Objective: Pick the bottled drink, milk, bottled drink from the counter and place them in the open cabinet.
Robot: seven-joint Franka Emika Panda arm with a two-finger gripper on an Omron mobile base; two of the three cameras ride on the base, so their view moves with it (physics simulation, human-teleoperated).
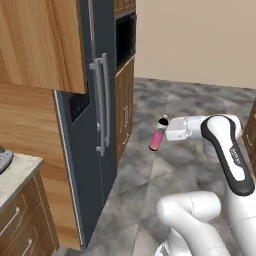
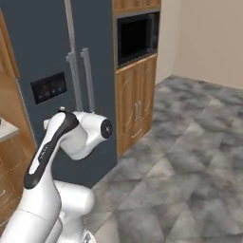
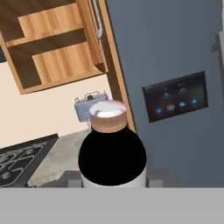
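Claw (image 1: 163, 133): clenched on the pink-labelled bottled drink (image 1: 157, 138), held in the air above the grey floor (image 1: 165, 165).
Refrigerator (image 1: 97, 125): dark, just beyond the bottle.
Counter (image 3: 61, 153): farther off.
Open cabinet (image 3: 52, 52): above it.
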